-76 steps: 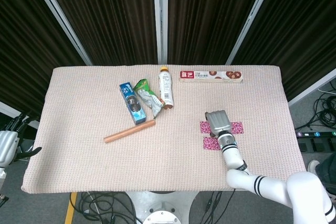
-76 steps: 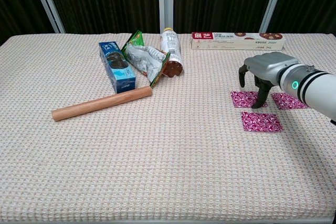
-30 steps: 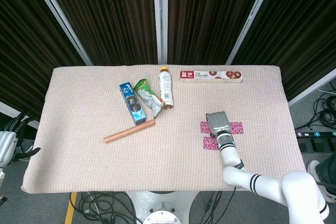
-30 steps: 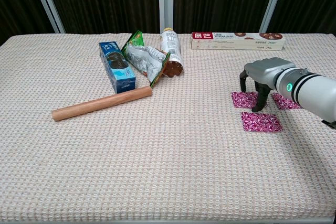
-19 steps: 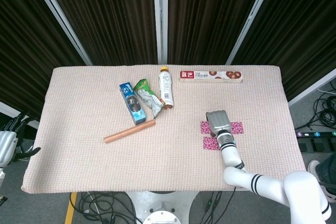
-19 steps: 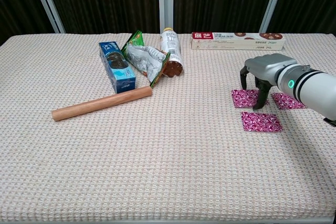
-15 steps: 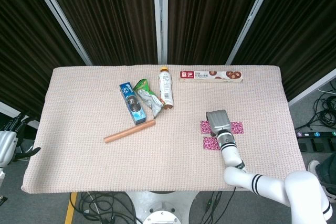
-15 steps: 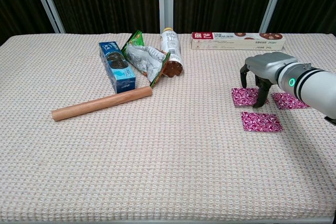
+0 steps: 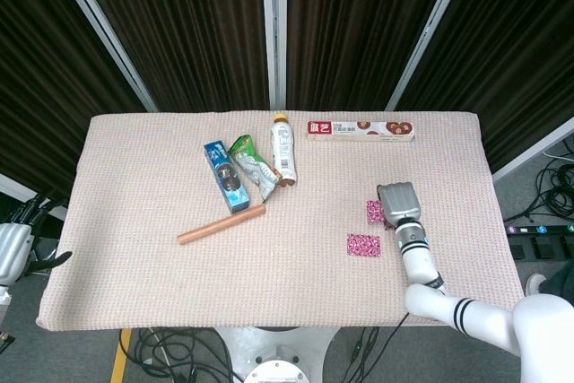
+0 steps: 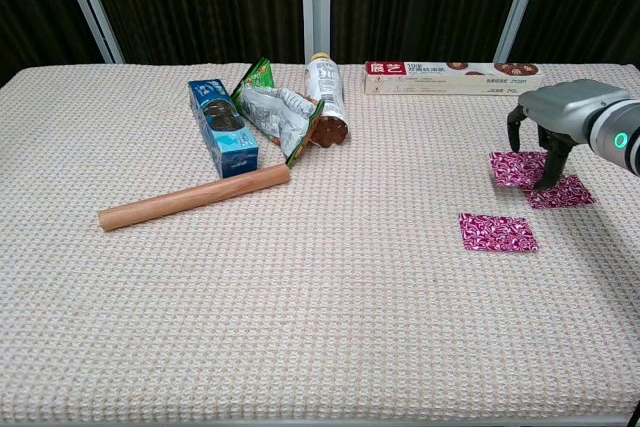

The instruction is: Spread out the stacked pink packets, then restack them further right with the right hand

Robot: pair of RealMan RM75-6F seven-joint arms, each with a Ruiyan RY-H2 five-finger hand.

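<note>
The biscuit box (image 10: pixel 453 77) at the table's far edge was my landmark; only red-panel characters showed, too small to read. My right hand (image 10: pixel 556 110) stood in front of its right end, fingers holding one pink packet just above another. A third packet (image 10: pixel 497 231) lay nearer, left. I judged the carried packet could bunch or skid on the weave.

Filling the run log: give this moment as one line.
right hand: carrying one pink packet over another | third packet: apart, nearer | left hand: off table
</note>
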